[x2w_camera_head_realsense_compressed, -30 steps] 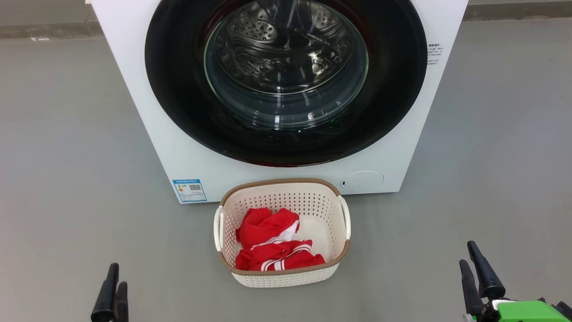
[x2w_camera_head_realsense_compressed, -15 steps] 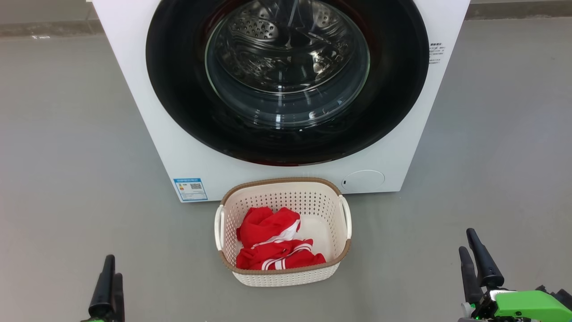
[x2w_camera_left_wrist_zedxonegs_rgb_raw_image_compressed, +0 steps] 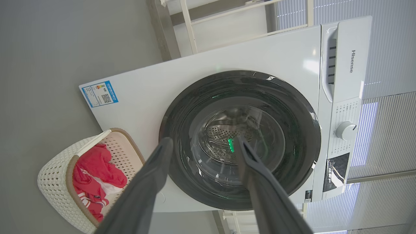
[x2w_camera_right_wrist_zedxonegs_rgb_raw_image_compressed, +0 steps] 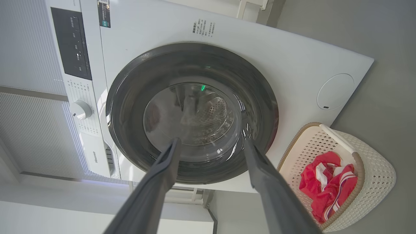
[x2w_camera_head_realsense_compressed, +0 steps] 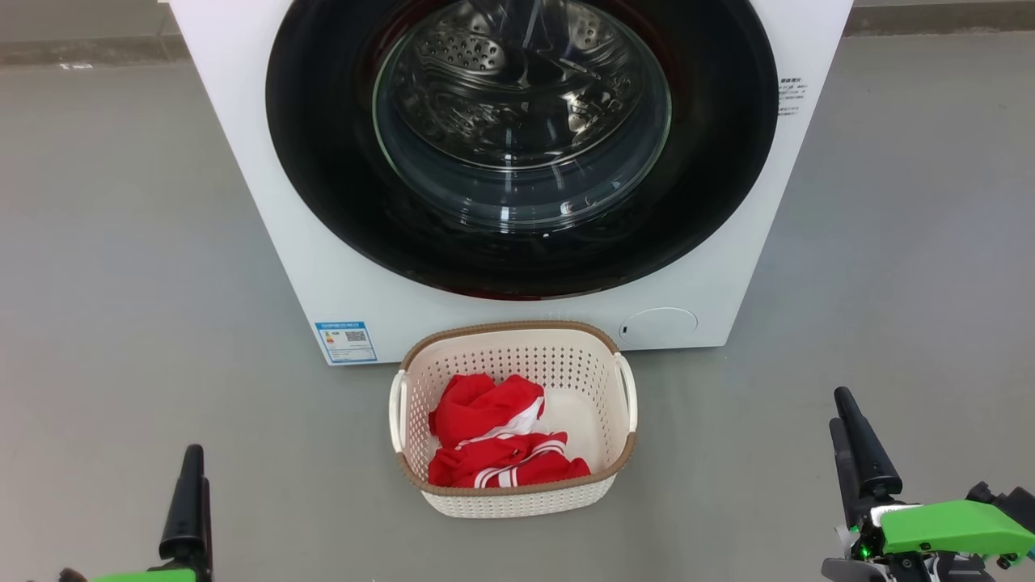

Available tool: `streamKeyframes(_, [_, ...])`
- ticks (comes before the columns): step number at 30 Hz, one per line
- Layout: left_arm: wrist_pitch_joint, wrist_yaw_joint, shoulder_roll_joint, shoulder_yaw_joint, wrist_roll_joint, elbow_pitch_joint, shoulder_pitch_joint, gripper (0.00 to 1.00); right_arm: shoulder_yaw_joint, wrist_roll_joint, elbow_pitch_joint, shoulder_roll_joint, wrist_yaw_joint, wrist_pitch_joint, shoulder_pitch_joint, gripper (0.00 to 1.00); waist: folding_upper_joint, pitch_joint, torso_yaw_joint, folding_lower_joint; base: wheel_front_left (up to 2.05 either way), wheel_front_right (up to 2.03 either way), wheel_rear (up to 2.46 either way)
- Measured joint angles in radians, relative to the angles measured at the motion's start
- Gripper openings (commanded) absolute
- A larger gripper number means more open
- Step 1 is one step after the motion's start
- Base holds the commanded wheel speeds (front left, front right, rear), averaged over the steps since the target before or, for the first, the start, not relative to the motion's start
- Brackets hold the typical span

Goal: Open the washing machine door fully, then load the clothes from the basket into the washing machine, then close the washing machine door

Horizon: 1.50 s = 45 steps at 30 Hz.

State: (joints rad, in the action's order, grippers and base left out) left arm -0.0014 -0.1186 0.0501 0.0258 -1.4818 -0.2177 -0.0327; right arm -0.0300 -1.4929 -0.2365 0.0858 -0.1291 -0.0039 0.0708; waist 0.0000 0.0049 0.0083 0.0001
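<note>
Checking progress against the three steps: the washing machine door (x2w_camera_head_realsense_compressed: pixel 521 137) was shut, lying flush with the white front of the washing machine (x2w_camera_head_realsense_compressed: pixel 267 242). The steel drum (x2w_camera_head_realsense_compressed: pixel 485 65) showed through the glass with no fabric visible inside. The basket (x2w_camera_head_realsense_compressed: pixel 517 331) stood on the grey floor (x2w_camera_head_realsense_compressed: pixel 121 283) just in front of the machine, below the door, between the blue energy sticker (x2w_camera_head_realsense_compressed: pixel 345 342) and the round white flap (x2w_camera_head_realsense_compressed: pixel 659 326). The clothes (x2w_camera_head_realsense_compressed: pixel 493 440), red with white stripes, lay bunched in the basket's left and near part, and some of the basket floor was bare at the right. The left hand (x2w_camera_head_realsense_compressed: pixel 199 469) was low at the left of the head view and the right hand (x2w_camera_head_realsense_compressed: pixel 838 406) low at the right, both well apart from basket and door and touching nothing. In each wrist view that hand's fingers were spread wide and empty, pointing toward the door glass. Judgement: no step was complete. The door had yet to be opened, all the visible clothes had yet to be moved into the drum, and the closing was left after that. The opening looked like the step in hand, though I could not make out a handle or catch on the door rim
</note>
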Motion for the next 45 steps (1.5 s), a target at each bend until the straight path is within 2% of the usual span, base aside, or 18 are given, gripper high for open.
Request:
streamKeyframes(18, [-0.049, 0.0, 0.02, -0.034, 0.264, 0.04, 0.0, 1.0, 0.056, 0.206, 0.014, 0.041, 0.0, -0.054, 0.016, 1.0, 0.0, -0.004, 0.001, 0.0, 0.0, 0.0, 0.0])
streamKeyframes(21, [-0.055, 0.0, 0.02, -0.035, 0.281, 0.045, 0.0, 1.0, 0.061, 0.243, 0.013, 0.047, 0.0, -0.06, 0.02, 1.0, 0.0, -0.004, 0.001, -0.0001, 0.0, 0.0, 0.0])
streamKeyframes(45, [-0.125, -0.001, 0.048, -0.058, 0.765, 0.049, 0.0, 1.0, 0.097, 0.626, -0.003, 0.071, 0.0, -0.124, 0.06, 1.0, 0.0, -0.004, 0.009, 0.0, 0.0, 0.0, 0.0])
